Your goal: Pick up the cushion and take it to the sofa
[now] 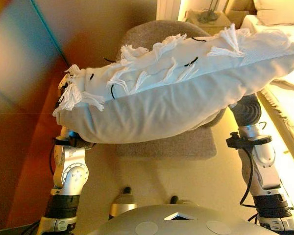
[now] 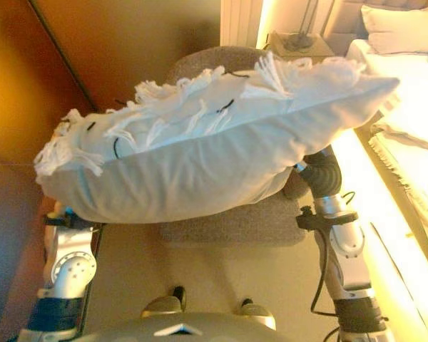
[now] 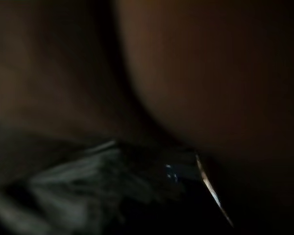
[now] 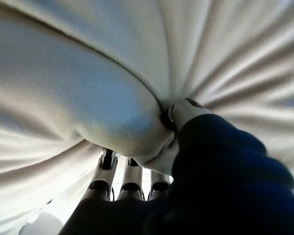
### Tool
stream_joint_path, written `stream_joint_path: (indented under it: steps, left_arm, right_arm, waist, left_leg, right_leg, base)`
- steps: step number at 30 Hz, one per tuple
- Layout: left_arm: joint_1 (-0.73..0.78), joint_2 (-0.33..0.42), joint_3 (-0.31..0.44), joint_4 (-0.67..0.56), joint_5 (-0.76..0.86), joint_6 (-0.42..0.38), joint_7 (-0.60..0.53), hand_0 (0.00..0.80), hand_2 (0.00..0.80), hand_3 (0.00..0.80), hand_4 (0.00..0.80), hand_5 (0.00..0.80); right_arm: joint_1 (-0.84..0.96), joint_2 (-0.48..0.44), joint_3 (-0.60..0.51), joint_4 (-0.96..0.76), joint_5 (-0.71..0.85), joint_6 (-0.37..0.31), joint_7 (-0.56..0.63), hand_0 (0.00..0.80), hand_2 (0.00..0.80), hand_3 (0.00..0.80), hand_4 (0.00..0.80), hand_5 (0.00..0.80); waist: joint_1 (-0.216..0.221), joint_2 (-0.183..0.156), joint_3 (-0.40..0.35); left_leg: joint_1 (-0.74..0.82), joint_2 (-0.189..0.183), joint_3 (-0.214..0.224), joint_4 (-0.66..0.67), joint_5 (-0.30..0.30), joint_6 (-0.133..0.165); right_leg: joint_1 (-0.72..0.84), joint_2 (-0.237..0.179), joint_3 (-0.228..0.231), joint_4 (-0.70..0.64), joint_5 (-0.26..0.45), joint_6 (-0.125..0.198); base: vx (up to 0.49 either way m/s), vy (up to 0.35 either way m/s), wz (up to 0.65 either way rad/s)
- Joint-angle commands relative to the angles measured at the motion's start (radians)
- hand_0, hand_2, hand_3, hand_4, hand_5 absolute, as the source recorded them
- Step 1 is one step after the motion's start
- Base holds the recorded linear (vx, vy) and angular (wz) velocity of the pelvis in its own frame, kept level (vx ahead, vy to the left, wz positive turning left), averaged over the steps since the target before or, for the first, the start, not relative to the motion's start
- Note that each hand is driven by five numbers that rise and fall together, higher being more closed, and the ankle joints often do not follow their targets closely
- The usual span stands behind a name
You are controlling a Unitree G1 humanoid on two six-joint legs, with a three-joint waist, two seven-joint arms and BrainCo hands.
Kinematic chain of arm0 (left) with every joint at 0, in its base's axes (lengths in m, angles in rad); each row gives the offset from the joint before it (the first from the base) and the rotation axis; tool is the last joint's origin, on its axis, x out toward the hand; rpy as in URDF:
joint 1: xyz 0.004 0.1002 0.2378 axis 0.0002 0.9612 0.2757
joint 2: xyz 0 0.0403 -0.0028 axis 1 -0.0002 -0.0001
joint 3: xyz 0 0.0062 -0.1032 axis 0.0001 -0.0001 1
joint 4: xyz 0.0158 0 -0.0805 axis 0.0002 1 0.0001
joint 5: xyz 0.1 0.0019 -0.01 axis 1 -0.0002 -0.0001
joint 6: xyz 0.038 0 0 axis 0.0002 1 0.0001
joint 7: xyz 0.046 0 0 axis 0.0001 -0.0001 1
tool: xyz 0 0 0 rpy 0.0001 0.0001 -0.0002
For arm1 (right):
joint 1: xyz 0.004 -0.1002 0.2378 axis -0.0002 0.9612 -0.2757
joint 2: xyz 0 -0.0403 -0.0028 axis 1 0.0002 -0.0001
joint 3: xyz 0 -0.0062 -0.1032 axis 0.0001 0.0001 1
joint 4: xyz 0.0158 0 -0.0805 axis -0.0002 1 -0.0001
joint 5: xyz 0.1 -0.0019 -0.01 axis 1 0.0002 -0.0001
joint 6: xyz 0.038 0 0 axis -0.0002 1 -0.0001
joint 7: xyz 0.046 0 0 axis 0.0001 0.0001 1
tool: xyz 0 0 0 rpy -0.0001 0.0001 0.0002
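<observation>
A large white cushion with tassels on its top face is held up in the air between my two hands, above a grey chair. My right hand is at the cushion's right underside. In the right wrist view its thumb and fingers dig into the cushion's cloth and bunch it between them. My left hand is under the cushion's left end, mostly hidden by it. The left wrist view is dark and shows nothing clear.
A light-covered sofa or bed with a white pillow runs along the right. A small side table with a lamp base stands at the back. A brown wall is at the left.
</observation>
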Motion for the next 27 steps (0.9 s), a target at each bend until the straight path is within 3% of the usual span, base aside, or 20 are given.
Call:
stream_joint_path:
  steps: [1,3,7,10,13,16,18,19,22,23,26,27]
  left_arm:
    - [-0.038,-0.002,-0.031,-0.052,0.087,-0.065,-0.035,0.800,0.800,0.800,0.800,0.800]
    - [-0.030,-0.009,-0.027,-0.054,0.101,-0.085,-0.033,0.800,0.800,0.800,0.800,0.800]
    - [-0.033,-0.002,-0.042,-0.063,0.128,-0.096,0.019,0.800,0.800,0.800,0.800,0.800]
    - [-0.042,0.004,-0.058,-0.064,0.140,-0.090,0.044,0.800,0.800,0.800,0.800,0.800]
    - [-0.035,0.002,-0.058,-0.069,0.162,-0.079,0.066,0.800,0.800,0.800,0.800,0.800]
    - [-0.041,0.005,-0.047,-0.061,0.173,-0.077,0.083,0.800,0.800,0.800,0.800,0.800]
    - [-0.047,0.011,-0.042,-0.053,0.170,-0.079,0.083,0.800,0.800,0.800,0.800,0.800]
    - [-0.052,0.019,-0.041,-0.052,0.170,-0.075,0.099,0.800,0.800,0.800,0.800,0.800]
    - [-0.050,0.029,-0.025,-0.041,0.171,-0.046,0.103,0.800,0.800,0.800,0.800,0.800]
    - [-0.037,0.032,-0.016,-0.051,0.171,-0.027,0.093,0.800,0.800,0.800,0.800,0.800]
    - [-0.029,0.038,-0.011,-0.057,0.187,0.005,0.085,0.800,0.800,0.800,0.800,0.800]
    - [-0.036,0.040,-0.013,-0.052,0.198,0.007,0.097,0.800,0.800,0.800,0.800,0.800]
  right_arm:
    - [-0.121,0.002,0.039,-0.129,0.015,-0.128,0.069,0.800,0.800,0.800,0.800,0.800]
    - [-0.151,0.022,0.061,-0.134,0.001,-0.105,0.050,0.800,0.800,0.800,0.800,0.800]
    - [-0.197,0.046,0.115,-0.120,-0.058,-0.087,-0.047,0.800,0.800,0.800,0.800,0.800]
    - [-0.187,0.053,0.133,-0.124,-0.075,-0.075,-0.076,0.800,0.800,0.800,0.800,0.800]
    - [-0.178,0.055,0.146,-0.129,-0.084,-0.044,-0.093,0.800,0.800,0.800,0.800,0.800]
    - [-0.180,0.042,0.150,-0.120,-0.059,-0.042,-0.088,0.800,0.800,0.800,0.800,0.800]
    - [-0.184,0.029,0.149,-0.114,-0.047,-0.050,-0.095,0.800,0.800,0.800,0.800,0.800]
    - [-0.181,0.027,0.147,-0.109,-0.039,-0.052,-0.091,0.800,0.800,0.800,0.800,0.800]
    - [-0.147,0.037,0.127,-0.112,-0.030,-0.025,-0.094,0.800,0.800,0.800,0.800,0.800]
    - [-0.130,0.045,0.115,-0.120,-0.031,-0.005,-0.103,0.800,0.800,0.800,0.800,0.800]
    - [-0.107,0.069,0.116,-0.132,-0.069,0.015,-0.145,0.800,0.800,0.800,0.800,0.800]
    - [-0.111,0.078,0.122,-0.125,-0.076,0.020,-0.157,0.800,0.800,0.800,0.800,0.800]
  waist:
    - [0.001,-0.001,0.020]
    - [0.042,0.040,0.035]
    - [0.103,0.105,0.037]
    - [0.143,0.131,0.031]
    - [0.168,0.140,0.027]
    - [0.176,0.149,0.030]
    - [0.175,0.141,0.027]
    - [0.172,0.136,0.015]
    - [0.173,0.111,-0.026]
    - [0.182,0.099,-0.050]
    - [0.170,0.091,-0.084]
    - [0.158,0.103,-0.086]
  left_leg:
    - [-0.125,-0.056,-0.068,0.341,0.034,0.051]
    - [-0.158,-0.116,-0.132,0.233,0.083,0.056]
    - [-0.160,-0.079,-0.129,-0.132,0.202,0.035]
    - [-0.202,-0.069,-0.161,-0.253,0.310,0.012]
    - [-0.237,-0.046,-0.202,-0.297,0.325,-0.004]
    - [-0.248,-0.009,-0.196,-0.293,0.320,-0.017]
    - [-0.242,0.007,-0.161,-0.297,0.253,-0.010]
    - [-0.232,0.009,-0.131,-0.285,0.244,-0.004]
    - [-0.228,-0.022,-0.107,-0.204,0.200,0.038]
    - [-0.222,-0.041,-0.108,-0.190,0.183,0.061]
    - [-0.166,-0.083,-0.110,-0.182,0.131,0.106]
    - [-0.149,-0.078,-0.114,-0.185,0.125,0.114]
  right_leg:
    - [0.014,0.054,0.020,0.025,0.070,-0.075]
    - [0.033,0.098,0.067,0.054,0.026,-0.068]
    - [0.124,0.162,0.123,0.054,-0.051,-0.075]
    - [0.191,0.182,0.177,0.073,-0.099,-0.080]
    - [0.220,0.182,0.208,0.140,-0.161,-0.082]
    - [0.236,0.161,0.199,0.201,-0.220,-0.074]
    - [0.245,0.121,0.181,0.241,-0.229,-0.047]
    - [0.258,0.089,0.165,0.275,-0.196,-0.021]
    - [0.290,0.032,0.149,0.353,-0.085,0.040]
    - [0.297,0.017,0.135,0.401,-0.015,0.067]
    - [0.214,-0.001,0.123,0.564,0.137,0.075]
    - [0.160,0.025,0.130,0.561,0.152,0.067]
  base:
    - [0.143,-0.041,-0.27]
    - [0.257,0.012,-0.33]
    - [0.460,0.054,-0.74]
    - [0.580,0.080,-0.67]
    - [0.578,0.111,-0.06]
    - [0.627,0.173,0.13]
    - [0.542,0.188,-0.01]
    - [0.564,0.220,-0.13]
    - [0.572,0.207,-0.28]
    - [0.569,0.168,0.02]
    - [0.552,0.152,0.08]
    - [0.479,0.098,-0.02]
